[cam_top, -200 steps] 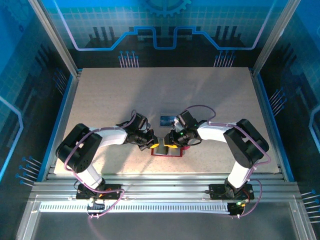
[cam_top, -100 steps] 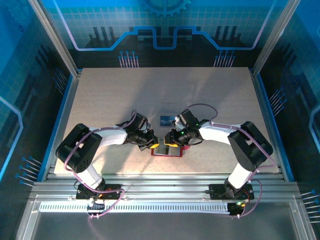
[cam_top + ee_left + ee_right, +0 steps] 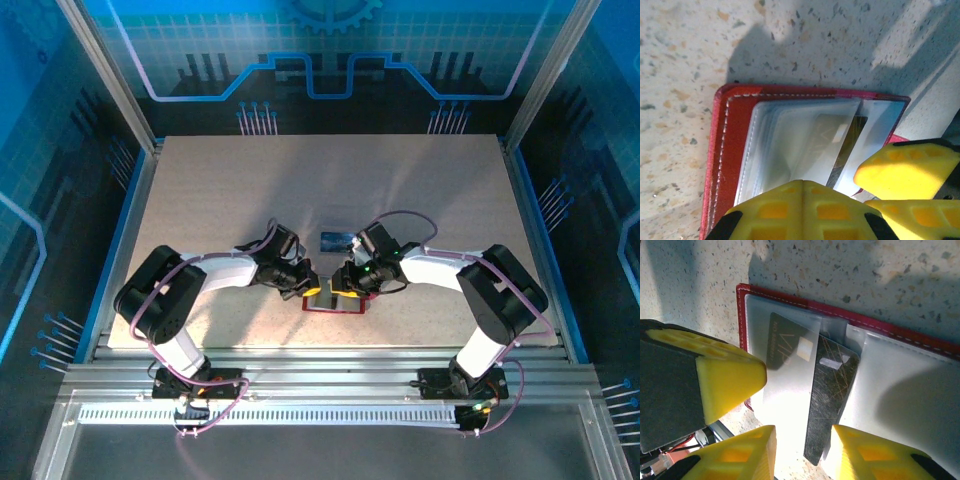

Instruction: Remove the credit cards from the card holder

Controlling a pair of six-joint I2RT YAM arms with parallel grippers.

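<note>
A dark red two-leaf card holder (image 3: 334, 308) lies open near the 6 o'clock edge of a speckled beige table (image 3: 230, 190). The left gripper (image 3: 801, 186), fingers pressed together, sits over its clear plastic pockets (image 3: 790, 140) from 9 o'clock. The right gripper (image 3: 804, 430), fingers parted, straddles a black rectangular plastic card (image 3: 829, 390) poking out. A blue rectangular card (image 3: 335, 240) lies at the holder's 12 o'clock.

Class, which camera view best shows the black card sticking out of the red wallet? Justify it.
The right wrist view: the black card lies tilted, close and sharp, its lower end between the fingertips of the right gripper. The left wrist view shows it dimly through clear sleeves. Top external: too small to pick out.
</note>
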